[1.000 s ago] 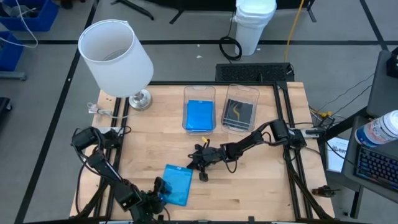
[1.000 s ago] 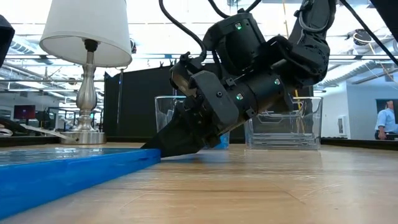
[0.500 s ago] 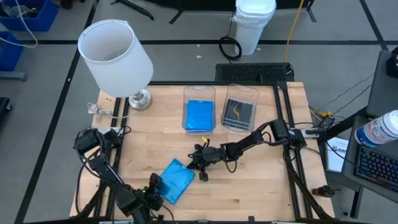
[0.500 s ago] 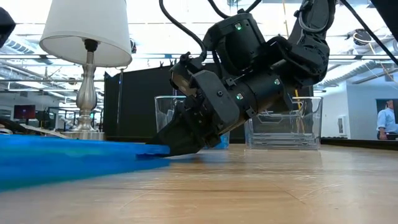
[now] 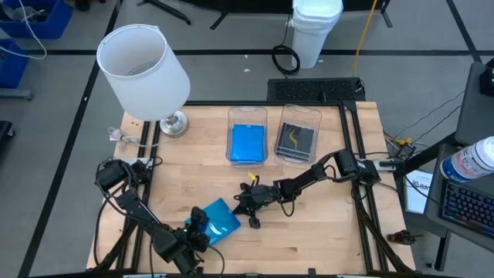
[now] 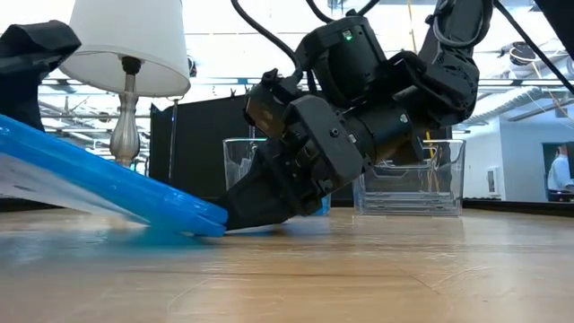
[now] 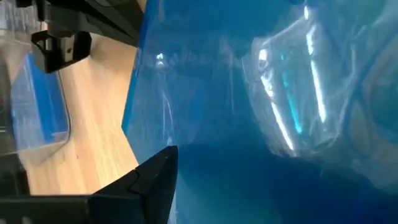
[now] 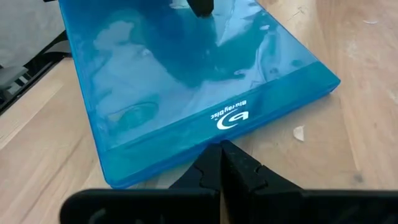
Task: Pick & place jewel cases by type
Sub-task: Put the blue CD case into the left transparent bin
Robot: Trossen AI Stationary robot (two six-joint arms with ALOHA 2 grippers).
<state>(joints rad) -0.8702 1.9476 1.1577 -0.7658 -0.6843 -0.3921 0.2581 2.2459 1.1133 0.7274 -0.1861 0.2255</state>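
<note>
A bright blue jewel case (image 5: 220,218) lies tilted on the table's near middle and fills the left wrist view (image 7: 261,93). Its far-right edge (image 6: 208,222) rests on the wood while the other end is raised. My left gripper (image 5: 193,230) is part open at that raised end. My right gripper (image 5: 248,207), fingers shut, sits low at the resting edge (image 8: 221,163). Two clear bins stand farther back: one (image 5: 248,135) holds blue cases, the other (image 5: 298,137) holds dark ones. My left gripper props up the blue case at its near-left end (image 5: 202,226), one finger (image 7: 149,186) under its face, coming from the table's near-left side. That end is lifted, and the case slopes down to the opposite edge on the table. My right gripper's shut fingertips (image 8: 219,158) meet the case's low edge (image 8: 205,142) below the disc logo, slanting down from the table's right. That edge lies on the wood (image 6: 215,226).
A table lamp with a white shade (image 5: 144,63) stands on the far left corner, its cord (image 5: 123,137) beside it. The two bins sit side by side at the far middle. Bare wood lies right of the case and along the near edge (image 5: 309,247).
My left gripper has risen, lifting its end of the blue case. The case, flat on the table a second ago, has turned about and tipped up, while the edge at my right gripper has stayed on the wood. The right arm has kept still.
</note>
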